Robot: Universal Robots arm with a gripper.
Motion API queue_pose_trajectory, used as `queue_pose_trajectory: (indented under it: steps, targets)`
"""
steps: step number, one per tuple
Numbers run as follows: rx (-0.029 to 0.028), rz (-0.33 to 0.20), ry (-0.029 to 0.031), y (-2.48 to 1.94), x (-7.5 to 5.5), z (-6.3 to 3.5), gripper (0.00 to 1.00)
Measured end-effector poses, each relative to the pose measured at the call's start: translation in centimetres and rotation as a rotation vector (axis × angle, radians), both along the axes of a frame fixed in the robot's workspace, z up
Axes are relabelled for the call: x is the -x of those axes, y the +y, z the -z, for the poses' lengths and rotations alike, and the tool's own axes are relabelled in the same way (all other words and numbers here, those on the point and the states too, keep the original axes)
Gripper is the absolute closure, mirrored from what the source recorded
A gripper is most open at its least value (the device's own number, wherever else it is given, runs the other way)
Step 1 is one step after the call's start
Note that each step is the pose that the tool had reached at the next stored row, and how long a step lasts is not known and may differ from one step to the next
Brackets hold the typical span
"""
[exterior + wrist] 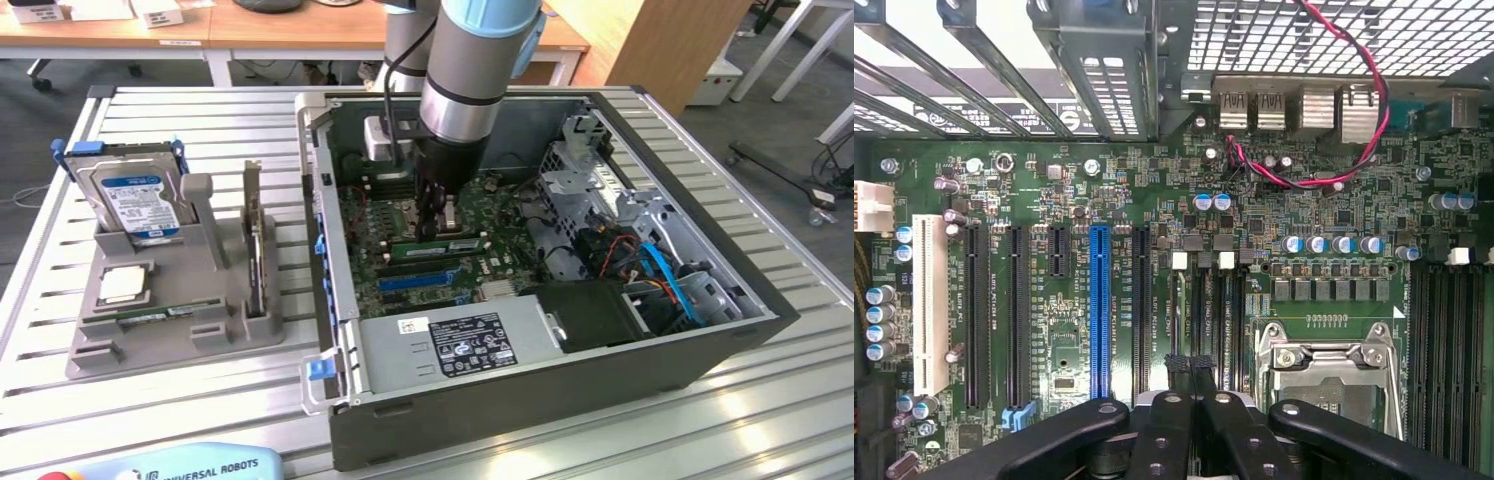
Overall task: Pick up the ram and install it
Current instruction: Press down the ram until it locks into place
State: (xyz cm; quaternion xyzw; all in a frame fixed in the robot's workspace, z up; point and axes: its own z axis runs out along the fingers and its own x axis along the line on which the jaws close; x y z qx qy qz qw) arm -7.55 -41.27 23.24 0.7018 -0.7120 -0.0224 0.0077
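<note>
- The claw (438, 232) is seen clenched inside the open computer case (694, 370), low over the green main board (1154, 210); nothing is grasped between the fingers.
- One ram stick (437, 244) lies on the board just under the claw.
- Another ram stick (158, 314) rests in the grey holder (267, 325) on the table, near the holder's front edge.
- The stick is judged light, stiff and fragile; it should be taken by its long edges, not by the chips.

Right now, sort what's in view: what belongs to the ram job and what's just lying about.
Job in hand:
- gripper, shut, inside the case
- ram at its tip
- ram slots

Lying about:
- hard drive
- processor
- second ram
- holder under those three
</note>
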Motion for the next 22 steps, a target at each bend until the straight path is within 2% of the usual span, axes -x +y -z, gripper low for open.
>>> queue_pose_trajectory:
  steps: [22]
  targets:
    - [-0.0003,0.000,-0.0001,0.00,0.00,0.48,0.90]
